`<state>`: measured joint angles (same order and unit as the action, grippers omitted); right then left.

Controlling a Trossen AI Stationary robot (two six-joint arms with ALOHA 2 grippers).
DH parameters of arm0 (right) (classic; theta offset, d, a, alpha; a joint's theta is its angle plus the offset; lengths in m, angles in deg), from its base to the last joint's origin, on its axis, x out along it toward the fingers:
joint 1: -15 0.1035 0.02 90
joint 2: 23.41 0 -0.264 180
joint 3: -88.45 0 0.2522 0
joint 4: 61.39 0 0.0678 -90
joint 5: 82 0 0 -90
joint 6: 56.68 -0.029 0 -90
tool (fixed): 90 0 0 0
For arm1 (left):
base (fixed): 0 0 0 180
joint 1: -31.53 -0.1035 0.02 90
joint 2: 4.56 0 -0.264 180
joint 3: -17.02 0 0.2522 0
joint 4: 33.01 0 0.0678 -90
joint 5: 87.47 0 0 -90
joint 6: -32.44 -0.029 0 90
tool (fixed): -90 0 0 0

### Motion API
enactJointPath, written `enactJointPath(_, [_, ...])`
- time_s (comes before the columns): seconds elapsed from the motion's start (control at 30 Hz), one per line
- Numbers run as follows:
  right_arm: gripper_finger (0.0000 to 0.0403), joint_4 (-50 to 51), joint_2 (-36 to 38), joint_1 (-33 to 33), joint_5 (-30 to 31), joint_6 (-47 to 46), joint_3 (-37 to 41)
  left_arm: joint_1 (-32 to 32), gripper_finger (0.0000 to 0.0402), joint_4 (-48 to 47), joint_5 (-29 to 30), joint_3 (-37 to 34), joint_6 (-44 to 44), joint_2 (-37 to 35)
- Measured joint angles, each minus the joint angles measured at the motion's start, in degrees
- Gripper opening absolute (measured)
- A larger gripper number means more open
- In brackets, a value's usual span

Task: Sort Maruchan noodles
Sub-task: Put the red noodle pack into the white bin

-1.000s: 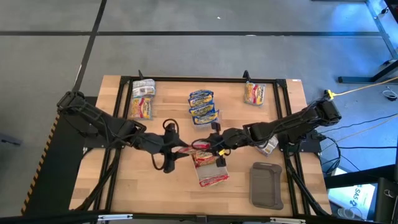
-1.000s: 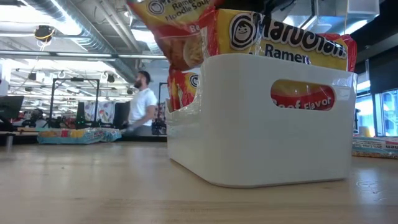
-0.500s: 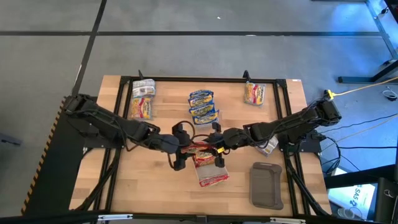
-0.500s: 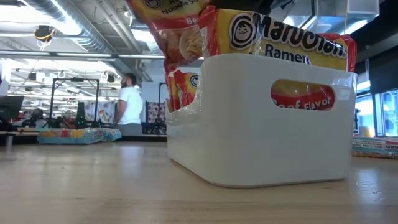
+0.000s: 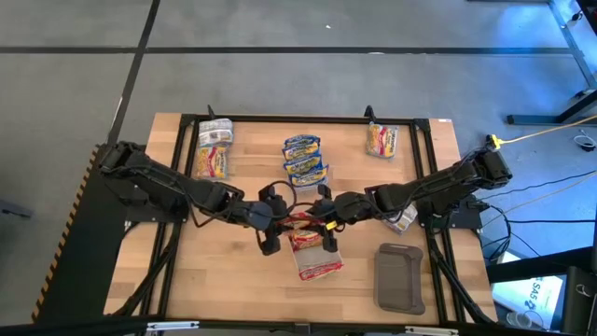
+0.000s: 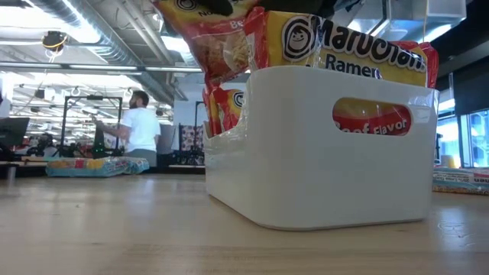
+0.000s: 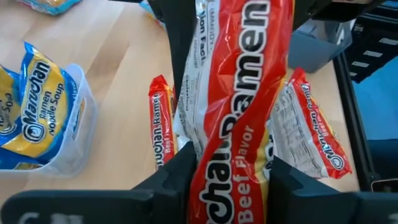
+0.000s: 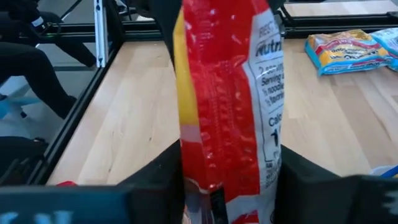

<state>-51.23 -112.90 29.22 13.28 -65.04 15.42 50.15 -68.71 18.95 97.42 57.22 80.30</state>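
Left gripper shifted down, both grippers' fingers clamped on red packet, right gripper.

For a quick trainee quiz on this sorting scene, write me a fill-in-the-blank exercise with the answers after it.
1. Both grippers, left and right, have their jaws closed on one red ____ packet above the middle of the table.
2. The flavour printed on that packet is ____.
3. The blue-yellow packets lie at the table's ____ edge, in the middle.
4. The bin holding more red packets is ____ in colour.

Missing words: ramen; Beef; far; white
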Motion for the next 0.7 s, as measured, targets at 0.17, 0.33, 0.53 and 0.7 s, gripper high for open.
enactJointPath(0.17, [0.0213,7.37,4.80,0.06,-3.05,-0.63,-0.11,0.22,0.0106,-0.54,-0.53,-0.04,0.17,-0.61])
enactJointPath(0.33, [0.0268,23.60,12.31,3.76,-3.48,-4.65,-0.09,1.22,0.0106,2.60,-2.59,-0.02,0.18,-0.31])
enactJointPath(0.53, [0.0288,29.21,16.31,13.89,10.57,-10.07,3.50,1.53,0.0106,7.25,-4.07,1.55,2.01,3.10])
enactJointPath(0.7, [0.0282,29.13,16.35,19.21,18.60,-17.48,8.37,1.57,0.0106,-3.13,-5.14,13.19,3.93,10.95])
